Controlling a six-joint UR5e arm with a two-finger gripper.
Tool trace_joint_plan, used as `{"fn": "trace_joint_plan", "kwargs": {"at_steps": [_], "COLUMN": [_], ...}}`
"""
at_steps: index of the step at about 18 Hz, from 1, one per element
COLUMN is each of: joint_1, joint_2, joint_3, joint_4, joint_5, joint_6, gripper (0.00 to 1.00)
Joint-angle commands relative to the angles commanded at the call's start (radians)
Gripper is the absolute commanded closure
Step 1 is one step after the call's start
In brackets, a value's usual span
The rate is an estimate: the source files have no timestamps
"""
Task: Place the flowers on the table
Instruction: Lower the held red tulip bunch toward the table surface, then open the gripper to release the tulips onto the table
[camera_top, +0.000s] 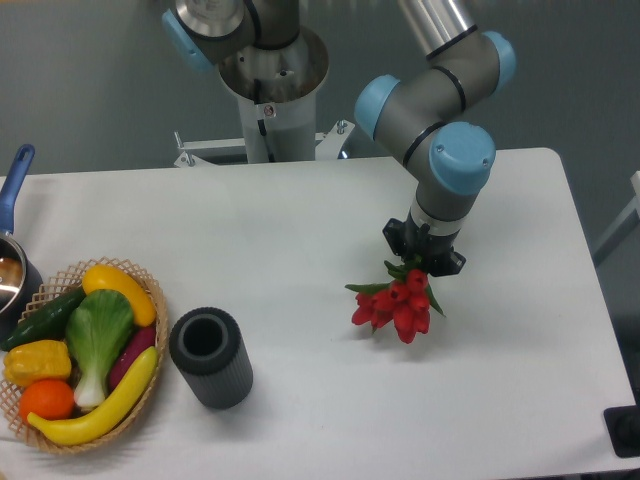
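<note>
Reaching down over the right half of the table (300, 230), the gripper (424, 254) sits directly above the stem end of the flowers (396, 306). The red blooms fan out below and to the left of the dark gripper body, resting on or just over the white surface; which of the two cannot be told from this angle. Green stems and leaves run up from the blooms into the underside of the gripper, where they vanish behind its black housing. The fingertips clamp the stems. One green leaf pokes out to the right of the blooms, another to the left.

Well apart from the flowers, on the left half of the table, a dark cylinder (210, 357) stands upright with its open mouth facing up. Just beside it, at the left edge, a woven basket (152, 292) holds yellow bananas, a green leafy vegetable with a white stalk, a yellow pepper, an orange fruit, a dark green vegetable and something purple. A pan with a blue handle (14, 178) shows partly at the far left edge.
</note>
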Motion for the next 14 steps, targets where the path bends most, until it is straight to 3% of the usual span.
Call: {"fn": "trace_joint_plan", "kwargs": {"at_steps": [3,4,5,6,7,14], "joint_1": [-0.005,-0.006,-0.006,-0.006,-0.008,0.003], "joint_2": [-0.012,-0.014,-0.02,-0.02,-0.018,0.021], "joint_3": [0.002,0.002,0.003,0.005,0.005,0.012], "joint_4": [0.002,0.003,0.003,0.003,0.003,0.003], "joint_5": [0.0,0.0,0.0,0.0,0.0,0.0], "joint_6": [0.002,0.002,0.002,0.0,-0.002,0.008], "gripper": [0.65,0.56,0.4,0.15,0.0,0.0]}}
